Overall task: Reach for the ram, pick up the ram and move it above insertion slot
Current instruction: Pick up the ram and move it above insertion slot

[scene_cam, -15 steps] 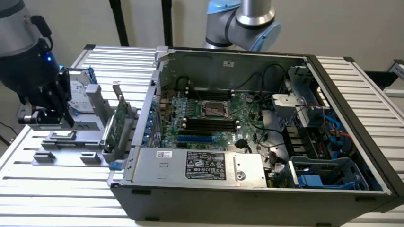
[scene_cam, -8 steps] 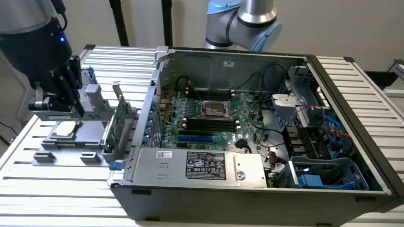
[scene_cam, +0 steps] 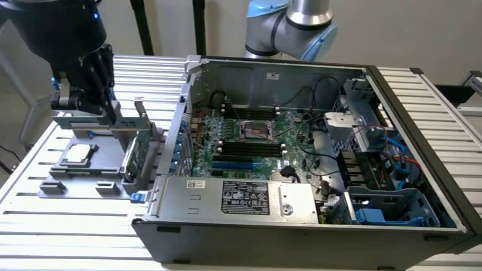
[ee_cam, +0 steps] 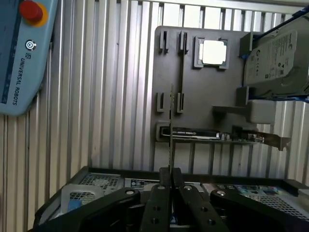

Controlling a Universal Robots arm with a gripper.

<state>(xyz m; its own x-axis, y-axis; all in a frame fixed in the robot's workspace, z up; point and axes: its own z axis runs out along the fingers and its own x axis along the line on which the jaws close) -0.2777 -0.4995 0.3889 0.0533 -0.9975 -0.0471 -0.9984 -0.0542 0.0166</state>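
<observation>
Gripper (ee_cam: 170,180) hung at the exterior view's upper left, black body pointing down, wrist housing above it dark and bulky. Fingers (ee_cam: 158,203) drawn close together, pinched on the ram (ee_cam: 171,130), held edge-on and reaching out straight beyond the fingertips. Outer black linkages spread to either side behind the tips. Arm's blue and silver elbow joint (scene_cam: 292,25) stood well apart, toward the exterior view's right.

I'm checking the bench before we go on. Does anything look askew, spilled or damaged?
Nothing stands out. The ram hangs straight, edge-on, in the shut fingers above the grey parts tray. The processor sits square in its pocket, and the open computer case shows no loose parts or spills.
</observation>
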